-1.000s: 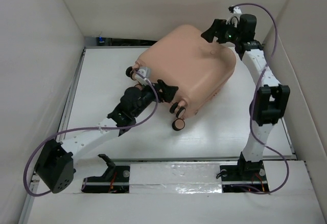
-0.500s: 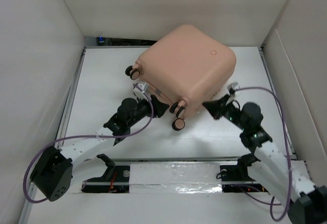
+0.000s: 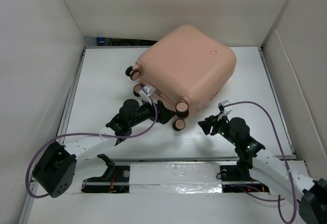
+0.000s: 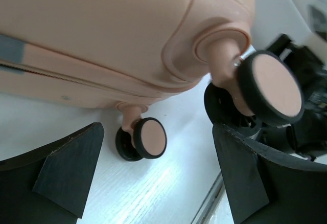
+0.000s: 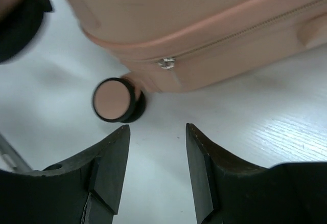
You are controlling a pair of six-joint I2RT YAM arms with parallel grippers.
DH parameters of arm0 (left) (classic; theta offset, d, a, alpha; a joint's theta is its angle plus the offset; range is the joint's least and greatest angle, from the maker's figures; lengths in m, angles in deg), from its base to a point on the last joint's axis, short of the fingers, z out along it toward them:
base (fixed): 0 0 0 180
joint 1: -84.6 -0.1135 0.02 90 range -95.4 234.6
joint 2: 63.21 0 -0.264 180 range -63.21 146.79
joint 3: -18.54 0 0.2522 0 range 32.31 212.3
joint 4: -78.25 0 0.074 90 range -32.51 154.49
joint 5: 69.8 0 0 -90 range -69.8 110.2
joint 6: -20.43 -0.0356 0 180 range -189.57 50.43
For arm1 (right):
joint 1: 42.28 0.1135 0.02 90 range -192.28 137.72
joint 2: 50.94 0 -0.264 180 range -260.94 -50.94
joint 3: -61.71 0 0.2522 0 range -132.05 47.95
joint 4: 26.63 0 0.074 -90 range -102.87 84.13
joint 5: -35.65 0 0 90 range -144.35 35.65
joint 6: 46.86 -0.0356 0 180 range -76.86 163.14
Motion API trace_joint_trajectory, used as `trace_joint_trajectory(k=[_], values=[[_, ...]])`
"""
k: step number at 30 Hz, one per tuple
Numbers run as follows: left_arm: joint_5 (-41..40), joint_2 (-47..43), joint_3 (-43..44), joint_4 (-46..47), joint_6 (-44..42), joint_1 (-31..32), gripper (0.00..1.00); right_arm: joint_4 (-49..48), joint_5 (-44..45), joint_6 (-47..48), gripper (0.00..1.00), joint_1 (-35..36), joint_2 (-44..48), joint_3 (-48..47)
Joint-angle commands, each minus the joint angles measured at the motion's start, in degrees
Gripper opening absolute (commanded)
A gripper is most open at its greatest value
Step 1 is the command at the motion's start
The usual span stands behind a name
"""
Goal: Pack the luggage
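The luggage (image 3: 186, 65) is a closed peach-pink hard-shell suitcase lying flat at the table's far middle, its caster wheels (image 3: 179, 124) facing the arms. My left gripper (image 3: 166, 112) is open and empty just left of the near wheels; its wrist view shows the shell (image 4: 102, 35) above and two wheels (image 4: 148, 138) ahead of the jaws. My right gripper (image 3: 207, 125) is open and empty, low above the table to the right of the wheels. Its view shows one wheel (image 5: 115, 100) and the zipper seam (image 5: 167, 62) ahead.
White walls enclose the white table (image 3: 102, 86) on the left, back and right. The arm bases and a metal rail (image 3: 173, 175) run along the near edge. Purple cables (image 3: 255, 111) loop from both arms.
My right arm swung from behind the suitcase down over the table in front of it. My left gripper shifted slightly down and toward the near edge. The suitcase stayed where it was.
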Motion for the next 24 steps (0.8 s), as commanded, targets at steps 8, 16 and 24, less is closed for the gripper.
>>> trace_joint_trajectory(k=[8, 16, 24], values=[[-0.20, -3.15, 0.24, 8.91, 2.35, 0.64, 0.87, -20.78, 3.47, 4.14, 0.54, -2.24, -22.36, -6.14], [-2.68, -7.46, -1.88, 7.23, 4.02, 0.64, 0.94, -25.34, 3.48, 5.37, 0.53, -3.47, -24.65, -6.49], [8.04, 0.27, 2.08, 9.68, 3.41, 0.64, 0.99, -27.82, 0.65, 5.19, 0.40, -3.48, -29.04, -8.25]])
